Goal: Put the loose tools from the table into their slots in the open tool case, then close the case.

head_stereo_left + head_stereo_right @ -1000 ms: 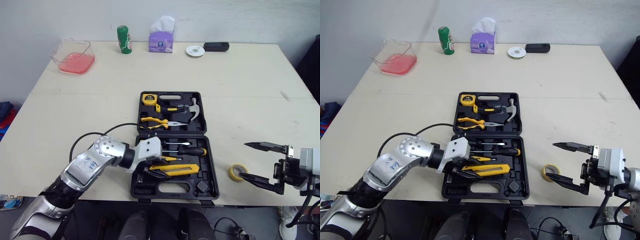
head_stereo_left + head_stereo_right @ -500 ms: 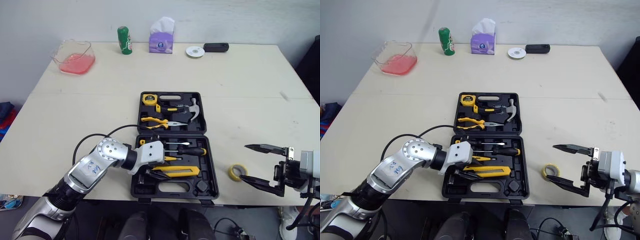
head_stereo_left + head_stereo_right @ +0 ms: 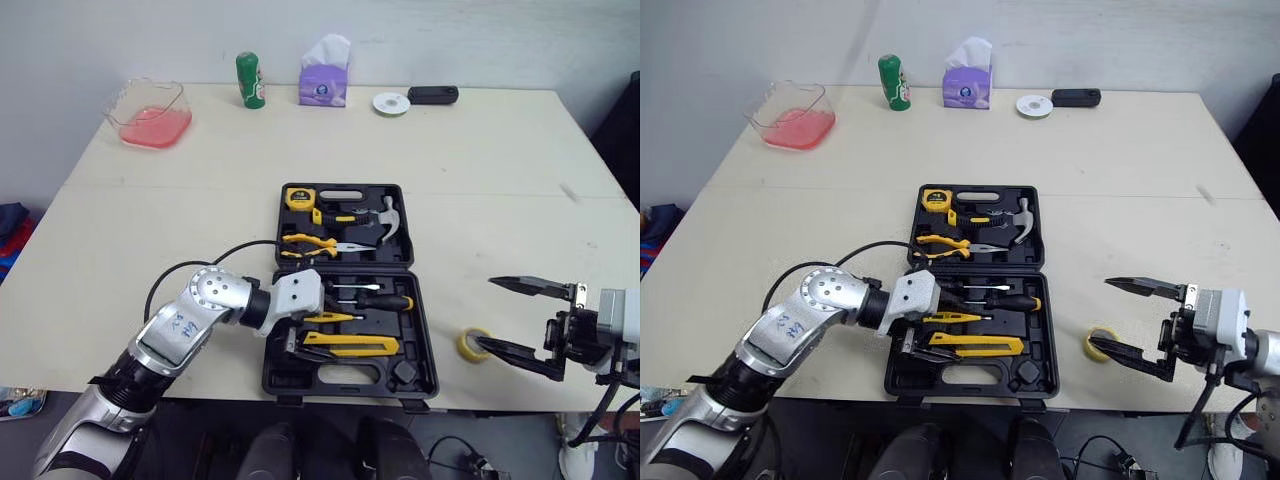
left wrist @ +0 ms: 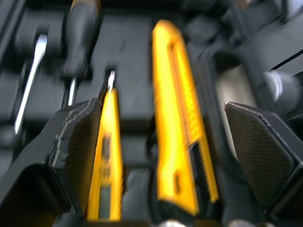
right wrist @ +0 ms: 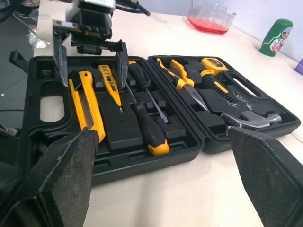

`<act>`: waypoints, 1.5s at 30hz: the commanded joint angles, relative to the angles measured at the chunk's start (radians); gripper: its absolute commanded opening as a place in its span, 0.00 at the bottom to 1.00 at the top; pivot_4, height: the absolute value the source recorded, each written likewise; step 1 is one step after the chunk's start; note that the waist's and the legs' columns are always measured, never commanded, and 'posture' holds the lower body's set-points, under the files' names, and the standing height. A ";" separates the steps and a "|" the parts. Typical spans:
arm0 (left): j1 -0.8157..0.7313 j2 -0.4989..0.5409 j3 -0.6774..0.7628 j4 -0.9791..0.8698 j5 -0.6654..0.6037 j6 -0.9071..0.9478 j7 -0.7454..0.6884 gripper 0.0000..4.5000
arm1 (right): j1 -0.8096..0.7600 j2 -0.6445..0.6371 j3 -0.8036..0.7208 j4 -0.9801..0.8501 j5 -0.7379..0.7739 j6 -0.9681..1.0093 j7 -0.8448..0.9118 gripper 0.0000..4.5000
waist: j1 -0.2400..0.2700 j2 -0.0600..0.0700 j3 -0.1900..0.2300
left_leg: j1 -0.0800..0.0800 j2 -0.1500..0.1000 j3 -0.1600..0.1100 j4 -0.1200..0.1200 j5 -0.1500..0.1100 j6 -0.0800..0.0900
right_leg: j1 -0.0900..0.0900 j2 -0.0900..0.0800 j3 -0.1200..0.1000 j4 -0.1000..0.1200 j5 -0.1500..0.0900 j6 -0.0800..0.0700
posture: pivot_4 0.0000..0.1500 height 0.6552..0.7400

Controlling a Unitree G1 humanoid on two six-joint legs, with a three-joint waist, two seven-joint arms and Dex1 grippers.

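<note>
At the table's far left corner sits a clear plastic tub of pink liquid, with a green bottle and a purple tissue box further along the back edge.

The left gripper hangs low over the near half of the open black plastic tool case. It is spread wide and holds nothing. Its two fingers stand either side of a slim yellow tester screwdriver and a yellow utility knife, both lying in their slots. A black-handled screwdriver lies in the slot beyond them. The far half holds a yellow tape measure, yellow-handled pliers and a steel hammer.

A yellow roll of tape lies loose on the table just right of the case. The right gripper is wide open beside it, lower finger at the roll; whether they touch cannot be told.
</note>
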 commanded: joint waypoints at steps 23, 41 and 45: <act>0.033 -0.124 -0.003 0.117 0.079 -0.322 -0.063 0.01 | -0.026 0.020 0.004 0.068 -0.031 -0.058 0.016 1.00 | -0.001 0.000 0.000 | -0.001 0.000 0.000 0.002 0.000 0.000 | 0.000 0.001 -0.001 0.001 0.000 0.000 | 1.00 1.00; 0.079 -0.142 -0.088 0.231 0.187 -0.218 0.000 0.01 | 0.023 0.044 -0.004 0.118 -0.026 -0.133 0.049 1.00 | 0.001 0.000 0.000 | 0.008 0.000 -0.003 0.002 -0.001 0.000 | 0.011 -0.002 -0.001 -0.002 0.000 0.000 | 1.00 1.00; 0.093 -0.158 -0.079 0.258 0.177 -0.157 0.029 0.01 | 0.025 0.051 -0.002 0.139 -0.028 -0.155 0.057 1.00 | 0.000 0.002 -0.002 | 0.013 0.001 -0.002 0.001 -0.003 0.000 | 0.015 -0.005 0.000 -0.007 0.000 0.000 | 1.00 1.00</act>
